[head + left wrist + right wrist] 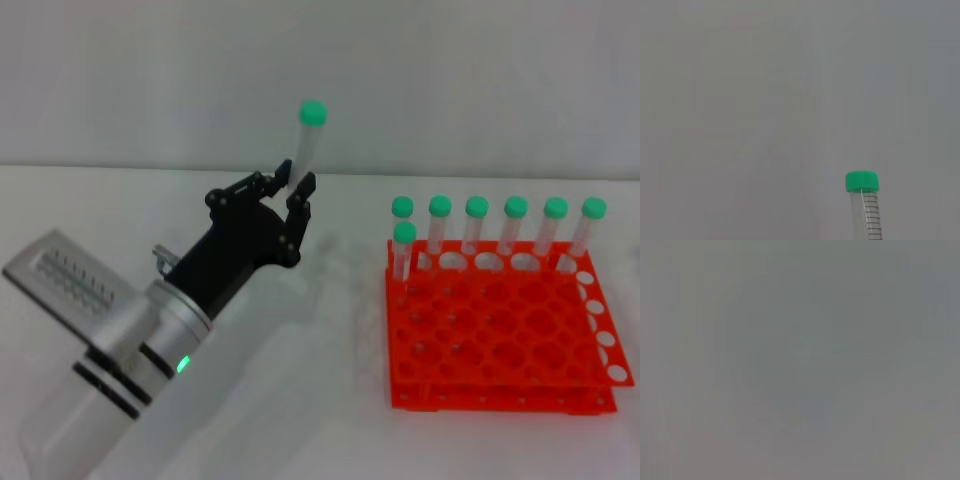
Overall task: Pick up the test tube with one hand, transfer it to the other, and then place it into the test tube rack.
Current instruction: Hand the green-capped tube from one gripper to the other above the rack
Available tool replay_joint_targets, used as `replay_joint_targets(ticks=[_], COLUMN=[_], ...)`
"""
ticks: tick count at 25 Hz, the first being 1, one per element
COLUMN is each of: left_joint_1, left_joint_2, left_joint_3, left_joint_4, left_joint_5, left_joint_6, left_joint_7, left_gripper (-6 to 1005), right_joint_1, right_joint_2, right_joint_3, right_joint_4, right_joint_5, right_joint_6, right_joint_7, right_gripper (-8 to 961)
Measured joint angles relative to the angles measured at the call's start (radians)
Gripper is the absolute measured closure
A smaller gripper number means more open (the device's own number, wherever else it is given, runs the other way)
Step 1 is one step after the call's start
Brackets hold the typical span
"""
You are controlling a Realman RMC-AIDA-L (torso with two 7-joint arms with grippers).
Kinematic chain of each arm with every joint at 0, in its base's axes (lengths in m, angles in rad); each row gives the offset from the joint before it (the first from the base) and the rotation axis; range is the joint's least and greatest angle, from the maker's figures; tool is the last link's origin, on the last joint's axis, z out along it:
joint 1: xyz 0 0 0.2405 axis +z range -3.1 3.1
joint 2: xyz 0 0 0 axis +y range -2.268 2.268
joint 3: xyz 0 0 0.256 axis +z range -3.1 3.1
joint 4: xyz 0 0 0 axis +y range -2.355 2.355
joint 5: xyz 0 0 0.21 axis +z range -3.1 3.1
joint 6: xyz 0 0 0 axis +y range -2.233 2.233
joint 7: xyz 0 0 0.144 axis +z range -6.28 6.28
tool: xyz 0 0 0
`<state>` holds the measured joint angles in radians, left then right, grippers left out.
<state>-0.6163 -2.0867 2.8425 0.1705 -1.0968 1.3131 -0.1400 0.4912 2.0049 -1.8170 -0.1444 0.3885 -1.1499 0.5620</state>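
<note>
My left gripper (293,190), black on a silver wrist with black bands and a green light, is raised above the table left of centre. It is shut on the lower end of the test tube (307,143), which stands nearly upright with its green cap on top. The tube's cap and graduated body also show in the left wrist view (866,205). The orange-red test tube rack (500,340) stands on the table to the right, apart from the gripper. My right gripper is out of view; its wrist view shows only plain grey.
Several green-capped tubes (476,225) stand upright along the rack's far row, one more (403,250) just in front at its left end. A grey ridged flat plate (70,272) at the left is part of my left arm.
</note>
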Motion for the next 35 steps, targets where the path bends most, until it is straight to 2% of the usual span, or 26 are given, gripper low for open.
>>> replay_joint_targets(ticks=[6,9,13,15,17,19,24,28,32,35], left_joint_1=[0.062,0.075,0.072,0.07,0.069,0.068,0.067,0.072,0.077,0.079], left_joint_2=[-0.008,-0.013,-0.012,-0.012,-0.012,-0.012,-0.014,-0.014,-0.015,-0.015], left_joint_3=[0.0,0.0,0.0,0.0,0.0,0.0,0.0,0.0,0.0,0.001], left_joint_4=[0.149,0.2,0.228,0.232,0.239,0.246,0.255,0.272,0.276,0.276], left_joint_5=[0.003,0.017,0.063,0.075,0.094,0.115,0.155,0.167,0.18,0.195], left_joint_6=[0.019,0.014,0.003,-0.001,-0.007,-0.017,-0.057,-0.072,-0.08,-0.087], left_joint_7=[0.059,0.06,0.051,0.047,0.046,0.04,0.015,0.009,0.009,0.009], left_gripper=[798,799,799,799,799,799,797,796,795,794], right_joint_1=[-0.028,-0.025,0.019,0.056,0.091,0.13,0.187,0.192,0.186,0.186], right_joint_2=[-0.043,-0.07,-0.126,-0.142,-0.148,-0.145,-0.102,-0.071,-0.048,-0.044], right_joint_3=[-0.008,-0.008,-0.008,-0.008,-0.008,-0.007,-0.007,-0.005,-0.002,0.0], right_joint_4=[0.0,0.0,-0.011,-0.019,-0.025,-0.027,-0.034,-0.068,-0.088,-0.096], right_joint_5=[-0.222,-0.327,-0.519,-0.619,-0.696,-0.761,-0.85,-0.877,-0.879,-0.88], right_joint_6=[-0.319,-0.421,-0.527,-0.55,-0.545,-0.514,-0.386,-0.309,-0.29,-0.288], right_joint_7=[0.217,0.292,0.453,0.483,0.499,0.515,0.512,0.479,0.453,0.451], right_gripper=[184,184,184,185,185,185,185,185,184,184])
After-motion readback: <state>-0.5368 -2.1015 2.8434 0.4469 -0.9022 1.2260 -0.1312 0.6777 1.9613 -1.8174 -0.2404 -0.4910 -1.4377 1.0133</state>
